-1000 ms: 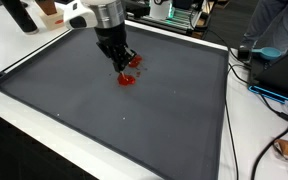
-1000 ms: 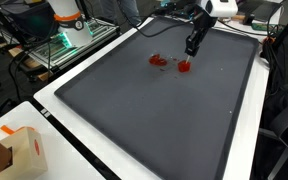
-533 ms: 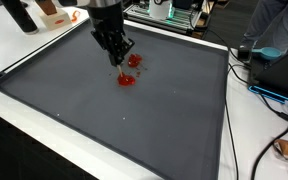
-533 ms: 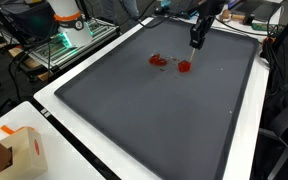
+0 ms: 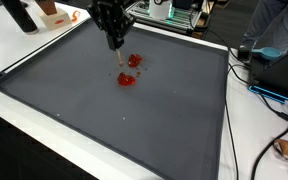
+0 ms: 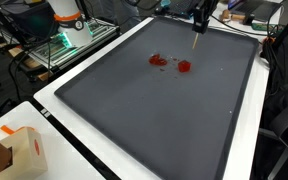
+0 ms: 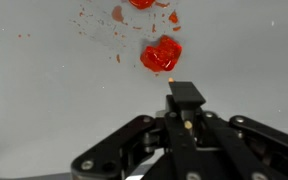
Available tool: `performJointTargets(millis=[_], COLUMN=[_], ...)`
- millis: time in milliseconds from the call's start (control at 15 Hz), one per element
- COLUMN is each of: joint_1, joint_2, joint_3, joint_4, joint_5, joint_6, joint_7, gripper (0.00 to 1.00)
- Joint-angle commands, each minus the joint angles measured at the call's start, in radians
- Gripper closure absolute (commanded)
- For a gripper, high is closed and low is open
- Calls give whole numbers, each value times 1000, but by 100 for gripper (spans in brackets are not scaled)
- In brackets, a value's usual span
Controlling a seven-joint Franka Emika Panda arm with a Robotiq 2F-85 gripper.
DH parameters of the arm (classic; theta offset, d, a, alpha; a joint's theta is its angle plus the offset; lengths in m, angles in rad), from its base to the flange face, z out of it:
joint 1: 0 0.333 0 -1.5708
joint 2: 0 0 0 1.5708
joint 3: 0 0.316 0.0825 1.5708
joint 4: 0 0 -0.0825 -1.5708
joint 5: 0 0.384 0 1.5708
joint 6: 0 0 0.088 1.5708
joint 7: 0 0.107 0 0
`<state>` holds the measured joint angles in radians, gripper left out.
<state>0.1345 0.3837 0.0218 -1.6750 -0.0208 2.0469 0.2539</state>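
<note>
Two red blobs [image 5: 125, 80] sit on the dark mat [image 5: 154, 125], toward the far side of the worktop. We see the hand [image 5: 114, 38] hanging above them, clenched on a thin stick [image 5: 119, 54] that points down, its tip raised above the nearer blob.

- White worktop [image 5: 14, 60], mostly covered by a dark grey mat [image 5: 134, 130] with a black edge.
- On the mat, far part: two red blotches [image 5: 127, 79] close together, with small red specks around them.
- Cardboard box [image 6: 19, 150] on the bare worktop, near left corner.
</note>
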Motion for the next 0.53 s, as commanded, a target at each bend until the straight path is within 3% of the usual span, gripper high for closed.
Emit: performJointTargets(millis=[0, 467], joint_1=[0, 11], joint_2=[-48, -84], joint_3=[10, 20], joint_4=[-4, 23], joint_5=[9, 0], joint_6=[-63, -133], joint_7=[11, 39], gripper=[97, 97])
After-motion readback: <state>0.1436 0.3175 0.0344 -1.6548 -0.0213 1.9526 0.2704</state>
